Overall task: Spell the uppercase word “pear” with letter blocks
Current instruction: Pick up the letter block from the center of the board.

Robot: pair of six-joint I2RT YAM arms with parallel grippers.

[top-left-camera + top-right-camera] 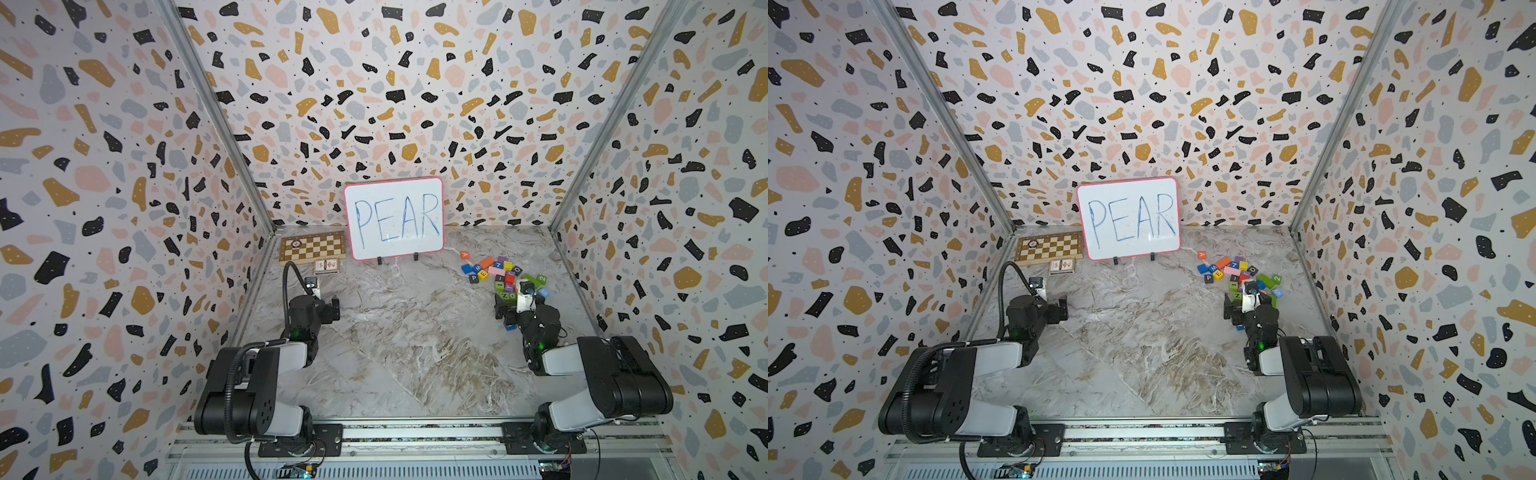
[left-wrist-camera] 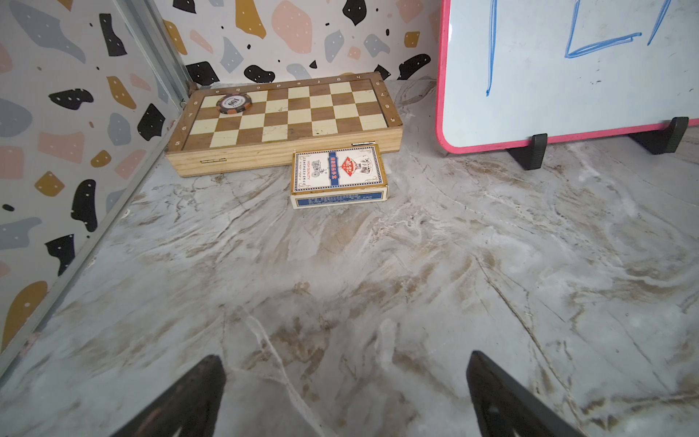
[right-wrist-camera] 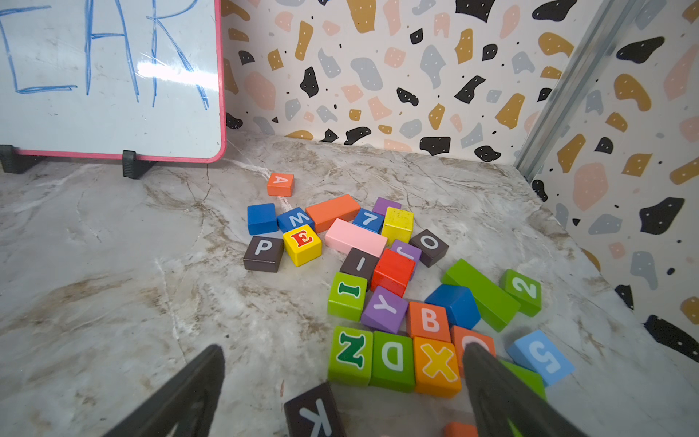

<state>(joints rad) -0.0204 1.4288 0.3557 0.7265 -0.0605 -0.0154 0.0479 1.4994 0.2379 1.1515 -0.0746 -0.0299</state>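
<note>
at the lower left of a top view the left gripper [image 2: 344, 355] hangs over the bare marble table [image 2: 340, 265], jaws spread and empty, well apart from any block. near the centre stands the whiteboard [image 1: 394, 218], and the pile [image 1: 503, 276] lies below its right corner. the orange a block [image 3: 280, 184] sits alone at the pile's upper left. just below it the black p block [image 3: 263, 252] touches the yellow e block [image 3: 302, 244]. they look like small painted wooden cubes: light, rigid and slick-faced, so probably best pinched across two flat opposite sides. the a block has all sides free, while p and e are crowded by neighbours. the r block i cannot pick out. an orange-red block [image 3: 472, 340] with a white curve is half covered by a finger of the right gripper [image 3: 342, 346], which hovers released over the pile's lower edge, holding nothing.
</note>
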